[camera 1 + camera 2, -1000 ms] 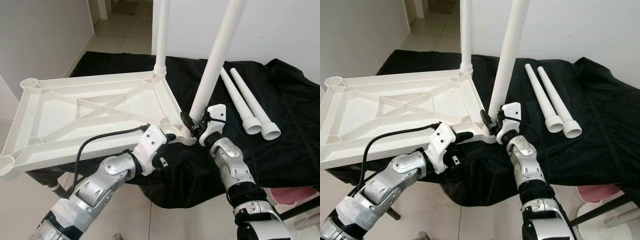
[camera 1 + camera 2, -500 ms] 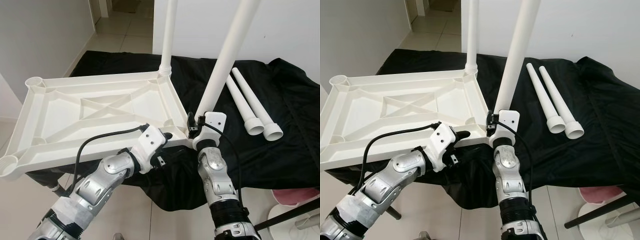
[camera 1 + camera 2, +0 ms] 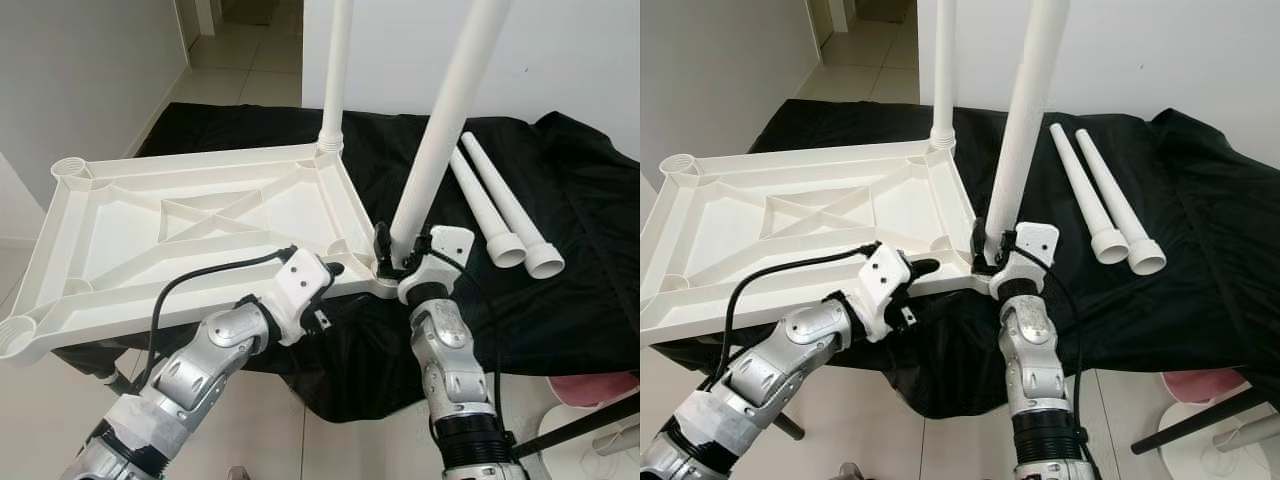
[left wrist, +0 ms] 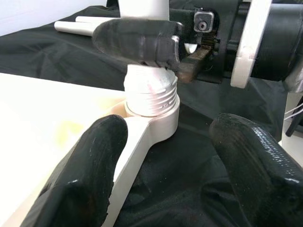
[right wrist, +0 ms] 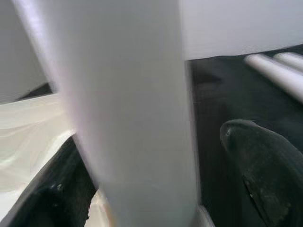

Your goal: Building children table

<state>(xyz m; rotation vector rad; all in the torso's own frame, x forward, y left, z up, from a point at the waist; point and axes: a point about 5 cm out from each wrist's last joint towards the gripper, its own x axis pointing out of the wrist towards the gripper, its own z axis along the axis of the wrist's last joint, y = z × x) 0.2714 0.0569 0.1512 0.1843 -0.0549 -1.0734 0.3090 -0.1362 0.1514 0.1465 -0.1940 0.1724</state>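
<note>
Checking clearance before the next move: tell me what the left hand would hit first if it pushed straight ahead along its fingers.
Probably the ribbed base of the white plastic table leg, seated in the corner socket of the upturned white plastic tabletop. It lies straight ahead between the left hand fingers, with the right hand just above it.

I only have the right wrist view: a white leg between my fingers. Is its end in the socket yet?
Observer: Its threaded end sits in the near corner socket of the tabletop, with several threads showing above the rim.
Operator: Where is the left gripper?
Observer: The left gripper is at the tabletop's near edge beside that corner, fingers open.
Operator: Any legs left to fit?
Observer: Two spare legs lie on the black cloth, right of the tabletop.
</note>
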